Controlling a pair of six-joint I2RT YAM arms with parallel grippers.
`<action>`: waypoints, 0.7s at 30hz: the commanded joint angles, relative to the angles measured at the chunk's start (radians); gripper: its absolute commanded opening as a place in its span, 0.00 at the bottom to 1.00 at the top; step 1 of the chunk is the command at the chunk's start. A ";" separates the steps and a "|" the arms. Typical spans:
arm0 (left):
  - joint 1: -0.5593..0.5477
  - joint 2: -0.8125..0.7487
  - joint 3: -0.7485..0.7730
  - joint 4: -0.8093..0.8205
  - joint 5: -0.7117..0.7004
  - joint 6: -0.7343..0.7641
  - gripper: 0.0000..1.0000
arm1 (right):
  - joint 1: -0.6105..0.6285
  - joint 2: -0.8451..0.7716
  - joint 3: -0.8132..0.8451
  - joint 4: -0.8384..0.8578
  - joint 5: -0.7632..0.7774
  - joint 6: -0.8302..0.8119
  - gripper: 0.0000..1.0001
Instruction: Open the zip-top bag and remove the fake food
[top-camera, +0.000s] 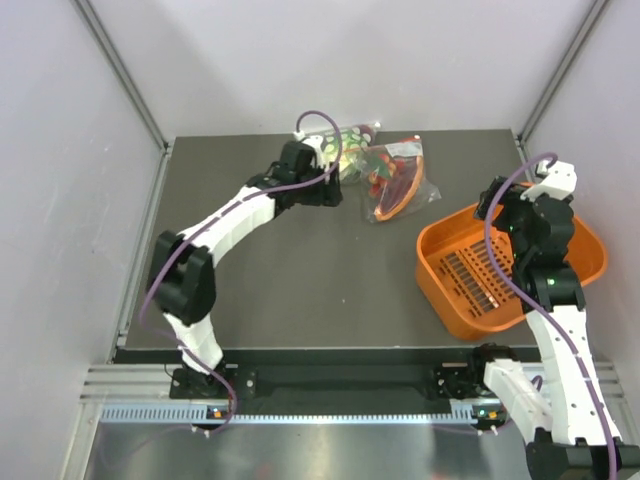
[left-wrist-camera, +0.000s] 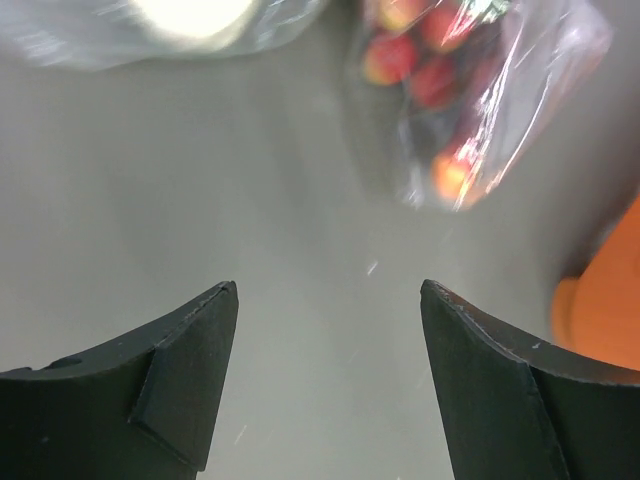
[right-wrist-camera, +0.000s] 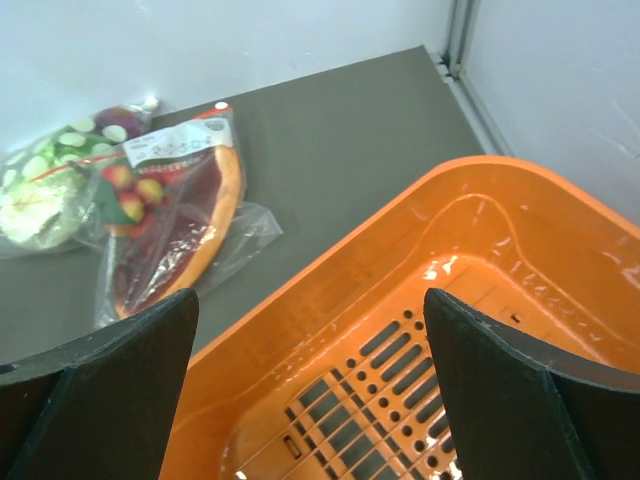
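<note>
The zip-top bag (top-camera: 397, 180) lies at the back of the dark table, clear plastic with an orange-red strip and a white label (right-wrist-camera: 180, 140). The fake food is inside it: red berry pieces (right-wrist-camera: 132, 195) and a dark reddish-brown piece (right-wrist-camera: 165, 255). My left gripper (top-camera: 335, 188) hovers just left of the bag, open and holding nothing. In the left wrist view the bag (left-wrist-camera: 455, 95) is ahead and to the right of the open left gripper (left-wrist-camera: 330, 292). My right gripper (top-camera: 497, 212) is open over the orange basket, shown empty in the right wrist view (right-wrist-camera: 310, 300).
A second clear bag with green-and-white spotted contents (top-camera: 350, 140) lies against the zip-top bag's left side, also seen in the right wrist view (right-wrist-camera: 50, 175). The orange slotted basket (top-camera: 445, 275) stands at the table's right side. Grey walls enclose the table.
</note>
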 joint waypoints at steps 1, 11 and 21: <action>-0.030 0.153 0.129 0.163 0.102 -0.082 0.78 | 0.010 -0.035 -0.015 -0.006 -0.058 0.070 0.94; -0.068 0.446 0.393 0.238 0.160 -0.164 0.78 | 0.011 -0.046 0.006 -0.078 -0.051 0.064 0.94; -0.099 0.566 0.462 0.197 0.145 -0.165 0.70 | 0.011 -0.026 0.043 -0.092 -0.024 0.058 0.94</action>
